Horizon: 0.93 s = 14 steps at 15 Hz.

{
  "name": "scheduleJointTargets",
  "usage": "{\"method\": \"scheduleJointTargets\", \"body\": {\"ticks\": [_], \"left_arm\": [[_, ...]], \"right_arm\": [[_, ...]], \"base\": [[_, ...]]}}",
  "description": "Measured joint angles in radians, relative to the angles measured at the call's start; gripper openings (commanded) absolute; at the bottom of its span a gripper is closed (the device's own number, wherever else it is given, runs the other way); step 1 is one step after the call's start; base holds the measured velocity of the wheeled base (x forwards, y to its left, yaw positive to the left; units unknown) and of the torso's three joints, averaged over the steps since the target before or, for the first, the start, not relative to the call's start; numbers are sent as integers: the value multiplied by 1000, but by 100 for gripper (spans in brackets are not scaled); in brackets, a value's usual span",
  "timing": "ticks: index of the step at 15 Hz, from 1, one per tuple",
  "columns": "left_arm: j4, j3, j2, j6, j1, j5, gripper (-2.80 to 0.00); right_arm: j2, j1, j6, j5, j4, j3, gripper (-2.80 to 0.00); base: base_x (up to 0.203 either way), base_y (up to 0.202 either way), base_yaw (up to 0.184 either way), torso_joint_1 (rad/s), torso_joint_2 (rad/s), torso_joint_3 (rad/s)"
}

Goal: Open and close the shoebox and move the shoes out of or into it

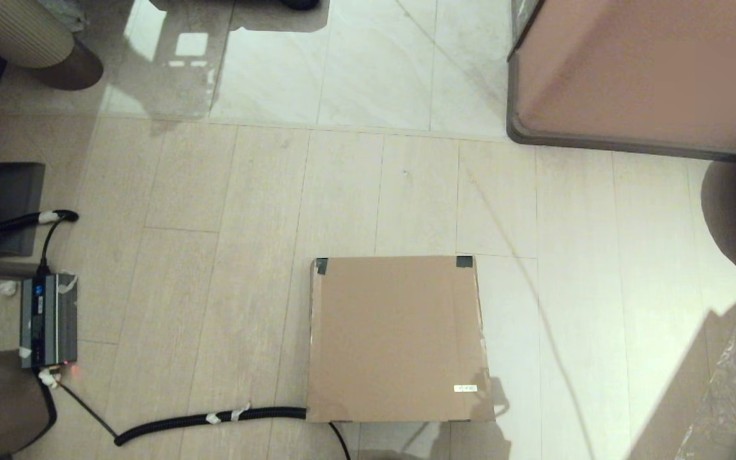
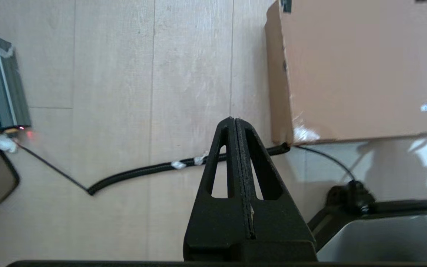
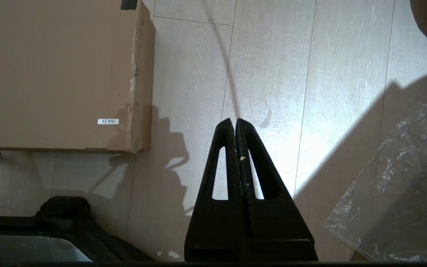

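Note:
The shoebox (image 1: 398,338) lies flat on the floor with its lid down, dark tape on its two far corners and a small white label near its front right corner. It also shows in the left wrist view as the shoebox (image 2: 358,70) and in the right wrist view as the shoebox (image 3: 56,74). The shoes are out of view. My left gripper (image 2: 234,119) is shut and empty, hanging above the floor to the left of the box. My right gripper (image 3: 234,120) is shut and empty, above the floor to the right of the box. Neither arm shows in the head view.
A black corrugated cable (image 1: 208,418) runs along the floor to the box's front left corner. A grey power unit (image 1: 48,319) sits at the left. A large pinkish-brown cabinet (image 1: 649,70) stands at the back right. Clear plastic sheeting (image 3: 395,193) lies at the right.

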Motion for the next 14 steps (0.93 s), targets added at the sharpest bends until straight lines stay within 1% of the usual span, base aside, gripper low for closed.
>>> {"method": "scheduleJointTargets", "body": {"ticks": [2, 10, 14], "left_arm": [[-1, 1, -3, -11, 0, 0, -280], [-3, 3, -5, -12, 0, 0, -280], [-3, 3, -5, -12, 0, 0, -280]], "right_arm": [[-4, 0, 1, 0, -4, 0, -280], [-7, 0, 0, 0, -7, 0, -280], [-7, 0, 17, -2, 8, 0, -280]], "base": [[0, 0, 0, 0, 0, 0], [0, 0, 0, 0, 0, 0], [0, 0, 0, 0, 0, 0]]}}
